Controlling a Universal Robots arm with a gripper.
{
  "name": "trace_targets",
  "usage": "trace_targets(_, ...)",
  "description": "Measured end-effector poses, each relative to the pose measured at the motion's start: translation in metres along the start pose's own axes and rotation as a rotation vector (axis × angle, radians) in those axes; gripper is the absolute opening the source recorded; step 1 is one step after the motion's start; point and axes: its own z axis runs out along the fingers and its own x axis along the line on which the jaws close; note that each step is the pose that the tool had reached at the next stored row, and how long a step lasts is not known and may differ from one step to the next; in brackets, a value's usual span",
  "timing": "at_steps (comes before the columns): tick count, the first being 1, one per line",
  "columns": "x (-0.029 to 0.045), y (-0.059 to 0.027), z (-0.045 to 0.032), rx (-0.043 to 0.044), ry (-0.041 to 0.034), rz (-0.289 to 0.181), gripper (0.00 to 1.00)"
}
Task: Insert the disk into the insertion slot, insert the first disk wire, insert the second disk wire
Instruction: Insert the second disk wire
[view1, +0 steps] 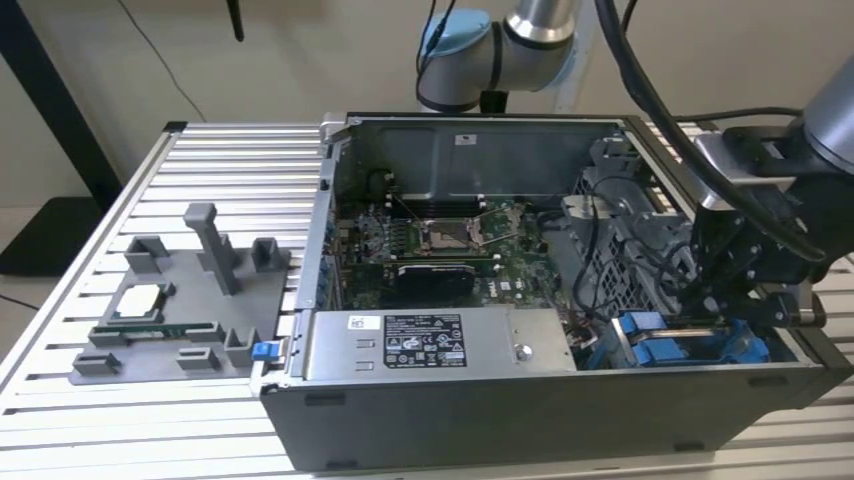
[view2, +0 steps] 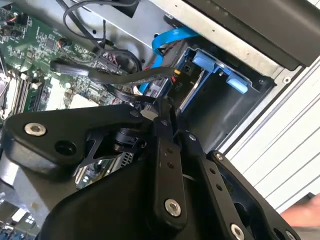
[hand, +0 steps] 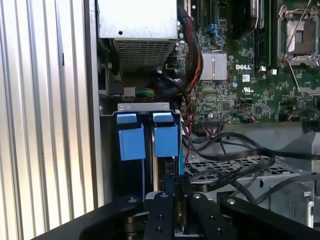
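Note:
The disk sits in its blue carrier (hand: 166, 140) inside the insertion slot (hand: 145, 106), a grey metal bay at the case's near corner on the exterior view's right. A second blue carrier (hand: 132, 142) stands beside it. In the exterior view the blue carriers (view1: 663, 352) show just below my gripper (view1: 721, 305), which reaches down into the case. In both wrist views the gripper (view2: 164, 107) (hand: 178, 192) is shut on the end of a black disk wire (view2: 115, 75), whose connector (view2: 176, 80) hangs at the bay's open end, close to the disk's rear edge.
The grey power-supply box (view1: 427, 340) lies along the case's front wall beside the bay. The motherboard (view1: 441, 240) fills the case floor. Loose black cables (hand: 235, 155) and a blue flat cable (view2: 167, 40) crowd the bay. A grey fixture (view1: 187, 300) stands on the slatted table.

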Motion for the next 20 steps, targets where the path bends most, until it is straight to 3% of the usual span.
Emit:
trace_targets(19, 0.0014, -0.0001, 0.0109, 0.0059, 0.0009, -0.005, 0.00)
trace_targets(20, 0.0011, 0.0000, 0.0081, 0.0058, -0.0013, -0.005, 1.00)
